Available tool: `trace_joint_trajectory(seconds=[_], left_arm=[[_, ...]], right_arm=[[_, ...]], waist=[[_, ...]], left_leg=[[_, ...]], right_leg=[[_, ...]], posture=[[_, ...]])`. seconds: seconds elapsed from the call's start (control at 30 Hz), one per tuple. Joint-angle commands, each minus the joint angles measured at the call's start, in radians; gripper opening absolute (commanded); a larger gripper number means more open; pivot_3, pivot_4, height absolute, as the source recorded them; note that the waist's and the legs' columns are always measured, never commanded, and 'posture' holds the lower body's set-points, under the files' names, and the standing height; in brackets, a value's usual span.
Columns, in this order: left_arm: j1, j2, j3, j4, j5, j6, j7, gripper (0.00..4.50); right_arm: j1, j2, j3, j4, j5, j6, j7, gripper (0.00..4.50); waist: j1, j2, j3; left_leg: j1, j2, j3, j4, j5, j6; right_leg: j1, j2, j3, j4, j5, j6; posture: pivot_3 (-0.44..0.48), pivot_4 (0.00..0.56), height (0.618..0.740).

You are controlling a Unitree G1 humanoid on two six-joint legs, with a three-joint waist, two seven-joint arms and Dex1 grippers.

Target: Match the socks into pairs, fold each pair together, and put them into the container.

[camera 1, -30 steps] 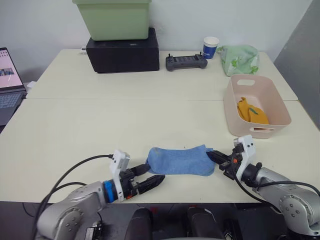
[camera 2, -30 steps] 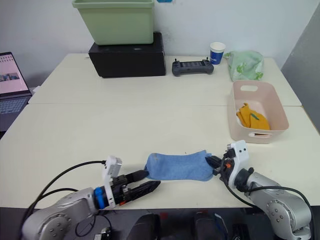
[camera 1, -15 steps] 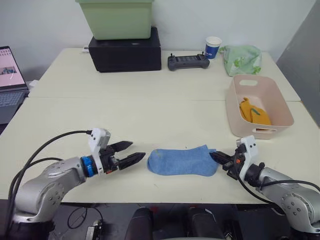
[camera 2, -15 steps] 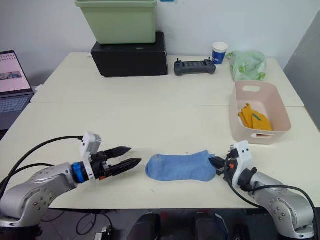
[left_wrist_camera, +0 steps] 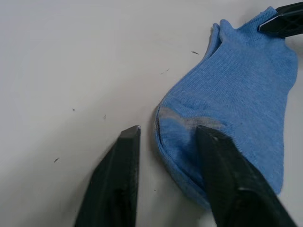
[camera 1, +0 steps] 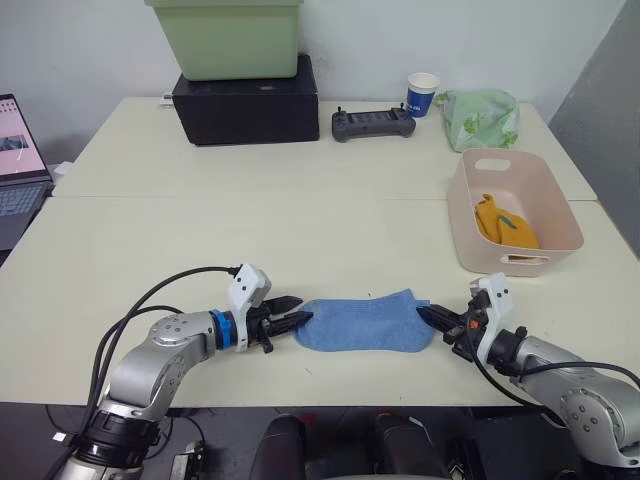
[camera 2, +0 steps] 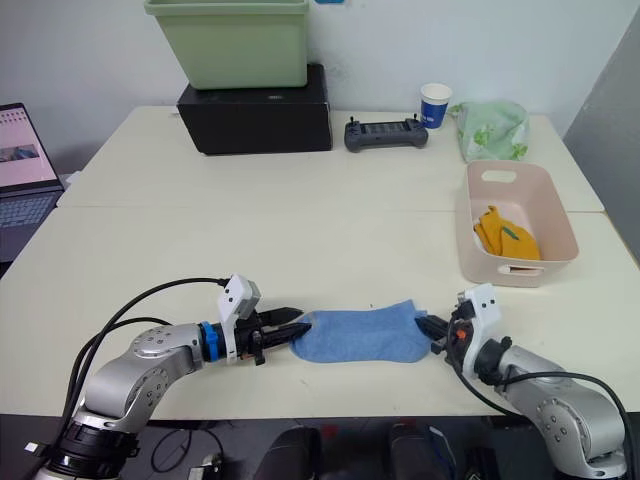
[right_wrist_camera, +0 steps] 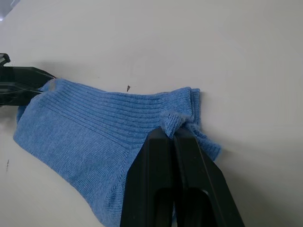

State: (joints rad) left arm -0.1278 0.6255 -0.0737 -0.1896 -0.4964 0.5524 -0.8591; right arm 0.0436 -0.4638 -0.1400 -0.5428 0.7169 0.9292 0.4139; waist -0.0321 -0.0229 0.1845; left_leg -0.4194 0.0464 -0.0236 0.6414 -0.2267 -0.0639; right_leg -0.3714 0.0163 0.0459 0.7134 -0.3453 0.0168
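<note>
Near the tabletop's [camera 1: 150,240] front edge lies the blue sock pair [camera 1: 362,321], stretched between 2 tools. Right tool [right_wrist_camera: 171,137] is clenched on the cuff end. Left tool [left_wrist_camera: 165,142], well clear of the sock 0.5 s ago, has swung back in and now straddles the toe end with fingers spread, 1 finger on the knit. That reads as lining up a grip for folding. 1 orange pair [camera 1: 503,222] already sits in the tub [camera 1: 470,215] by the right edge.

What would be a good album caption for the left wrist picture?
Open left gripper straddling the toe end of the light blue sock on the table.
</note>
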Motion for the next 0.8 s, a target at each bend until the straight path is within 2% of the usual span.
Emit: trace_joint_trajectory(seconds=[0.03,0.07,0.17,0.27,0.53,0.7,0.8], left_arm=[[0.005,0.005,0.033,-0.025,-0.007,-0.012,-0.011,0.35],[0.007,0.003,0.038,-0.029,-0.011,-0.007,-0.009,0.03],[0.015,0.004,0.052,-0.04,-0.018,0.004,-0.001,0.01],[0.035,0.007,0.069,-0.053,-0.018,0.01,0.006,0.0],[0.048,0.001,0.064,-0.062,-0.013,0.009,0.006,0.0],[0.052,-0.001,0.064,-0.064,-0.013,0.006,0.003,0.0],[0.053,-0.003,0.064,-0.065,-0.013,0.004,0.003,0.0]], right_arm=[[-0.023,-0.008,0.02,-0.01,-0.017,-0.038,0.018,0.0],[-0.026,-0.007,0.024,-0.01,-0.022,-0.042,0.017,0.0],[-0.034,0.0,0.021,-0.006,-0.025,-0.053,0.018,0.0],[-0.036,-0.012,-0.003,0.005,-0.034,-0.067,0.022,0.69],[-0.045,-0.077,-0.04,-0.002,-0.029,-0.092,0.063,3.34],[-0.055,-0.085,0.008,-0.032,-0.023,-0.149,0.153,3.34],[-0.041,-0.094,0.087,-0.024,-0.072,-0.191,0.194,2.72]], waist=[[0.0,0.0,0.0],[0.0,0.0,0.0],[0.0,0.0,0.0],[0.0,0.0,0.0],[0.001,0.0,0.0],[0.0,0.0,0.0],[0.0,0.0,0.0]], left_leg=[[0.0,0.0,0.0,0.0,0.0,0.0],[0.0,0.0,0.0,0.0,0.0,0.0],[0.0,0.0,0.0,0.0,0.0,0.0],[0.0,0.0,0.0,0.0,0.0,0.0],[0.0,0.0,0.0,0.0,0.0,0.0],[0.0,0.0,0.0,0.0,0.0,0.0],[0.0,0.0,0.0,0.0,0.0,0.0]], right_leg=[[0.0,0.0,0.0,0.0,0.0,0.0],[0.0,0.0,0.0,0.0,0.0,0.0],[0.0,0.0,0.0,0.0,0.0,0.0],[0.0,0.0,0.0,0.0,0.0,0.0],[0.0,0.0,0.0,0.0,0.0,0.0],[0.0,0.0,0.0,0.0,0.0,0.0],[0.0,0.0,-0.001,0.0,0.0,0.0]], posture=[[0.0,0.15,0.74],[0.0,0.15,0.74],[0.0,0.15,0.74],[0.0,0.15,0.74],[0.0,0.15,0.74],[0.0,0.15,0.74],[0.0,0.15,0.74]])
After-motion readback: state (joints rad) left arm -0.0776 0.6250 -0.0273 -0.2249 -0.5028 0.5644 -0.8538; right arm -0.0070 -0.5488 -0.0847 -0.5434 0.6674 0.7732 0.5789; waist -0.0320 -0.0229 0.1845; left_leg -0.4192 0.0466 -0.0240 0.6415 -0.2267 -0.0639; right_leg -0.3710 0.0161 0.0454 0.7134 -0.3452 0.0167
